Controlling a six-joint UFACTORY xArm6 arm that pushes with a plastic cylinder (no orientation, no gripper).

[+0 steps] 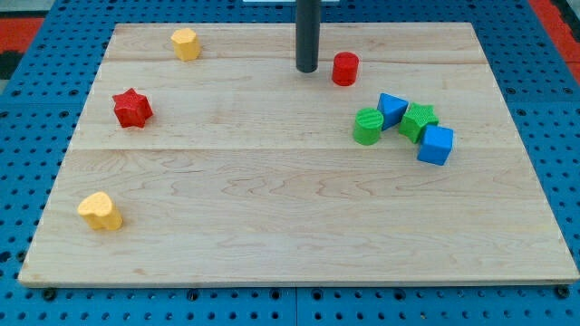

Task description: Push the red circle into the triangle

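Note:
The red circle [344,69] is a short red cylinder near the view's top, right of centre. My tip [307,70] stands just to its left, a small gap apart. The blue triangle [392,109] lies lower and to the right of the red circle, in a cluster. It touches a green cylinder [367,127] on its left and a green star [418,121] on its right.
A blue cube [436,145] sits at the cluster's lower right. A red star [132,108] is at the left, a yellow hexagon [186,43] at the top left, a yellow heart [100,211] at the lower left. The wooden board [290,226] lies on blue pegboard.

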